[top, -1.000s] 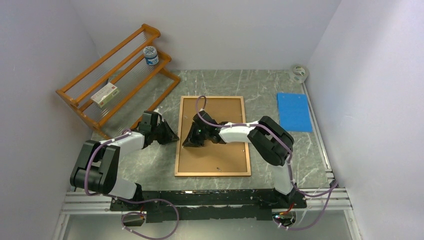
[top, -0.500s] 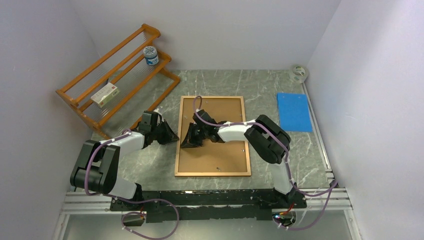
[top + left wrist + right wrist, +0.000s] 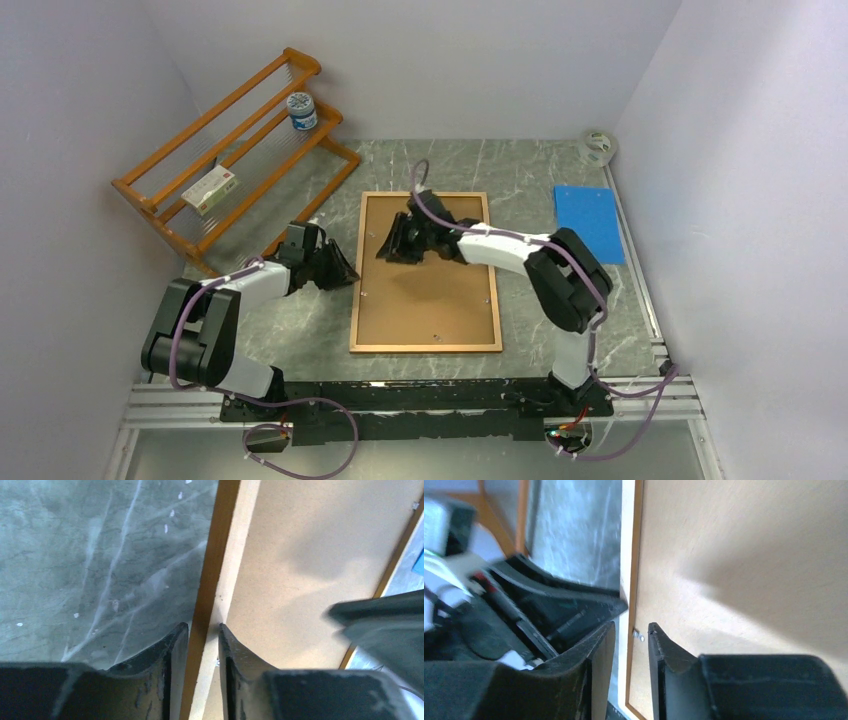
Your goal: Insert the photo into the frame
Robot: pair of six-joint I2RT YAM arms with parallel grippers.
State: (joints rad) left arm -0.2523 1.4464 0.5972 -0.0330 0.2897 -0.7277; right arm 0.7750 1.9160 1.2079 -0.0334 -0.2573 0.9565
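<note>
Lying flat: the frame [image 3: 425, 348] rests back-up in the middle of the table [image 3: 320, 320], between the two arms, its opening filled by a plain brown backing board [image 3: 430, 300].
Photo: not to be seen in any view; it likely sits under the board, but that cannot be told from here.
Left gripper [image 3: 202, 627]: low at the frame's left rail, fingers spread only a little, with the rail showing in the gap. Nothing is clearly pinched, and I cannot tell whether the tips touch the wood.
Right gripper [image 3: 631, 625]: over the far-left part of the board, near the same rail, fingers parted narrowly and holding nothing. A small metal tab [image 3: 638, 636] shows just past the tips.
Step in hand: probably working the tabs that hold the board in.
How the frame will handle: thin wood, so stiff and fairly light, and likely to slide on the smooth marbled top if pushed from one side. Any pane in front would be fragile, so no hard prying.
How the photo will handle: a paper print should be light, floppy and easy to crease.
Where to take hold: the frame across a rail, one finger on each side; a tab by its free end; the print by an edge or corner, lifted flat.
</note>
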